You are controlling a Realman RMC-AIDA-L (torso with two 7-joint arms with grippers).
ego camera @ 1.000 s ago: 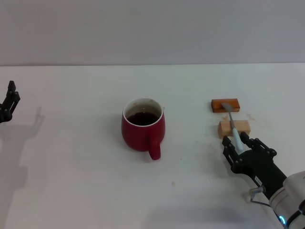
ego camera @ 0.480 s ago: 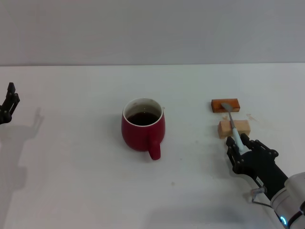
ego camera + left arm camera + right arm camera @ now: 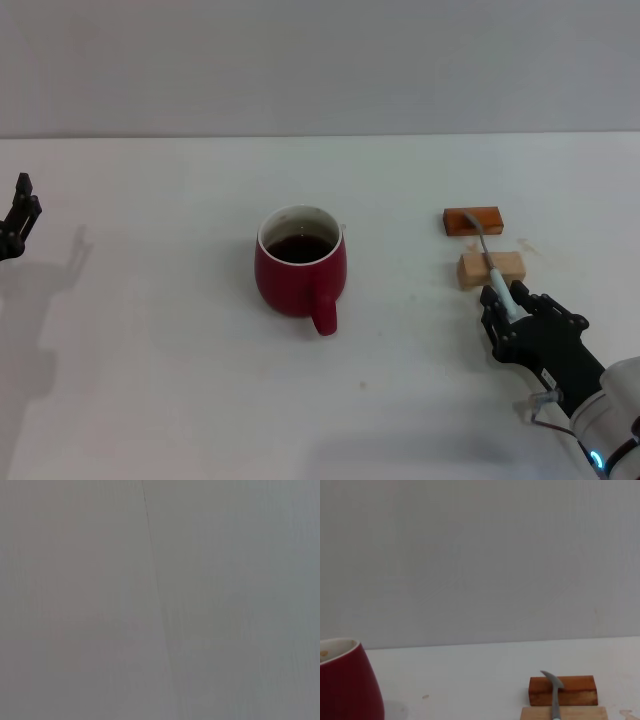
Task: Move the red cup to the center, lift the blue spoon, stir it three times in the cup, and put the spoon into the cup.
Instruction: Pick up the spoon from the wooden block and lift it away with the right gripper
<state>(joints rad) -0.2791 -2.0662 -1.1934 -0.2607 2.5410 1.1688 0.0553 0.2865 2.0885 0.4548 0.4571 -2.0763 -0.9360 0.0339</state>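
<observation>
Red cup [image 3: 300,275] – dark liquid, blue spoon [image 3: 494,277] outside

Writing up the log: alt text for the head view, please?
The right gripper sits at the blue spoon's handle end; the spoon lies across two wooden blocks. The red cup of dark liquid stands mid-table; the left gripper is parked far left.
</observation>
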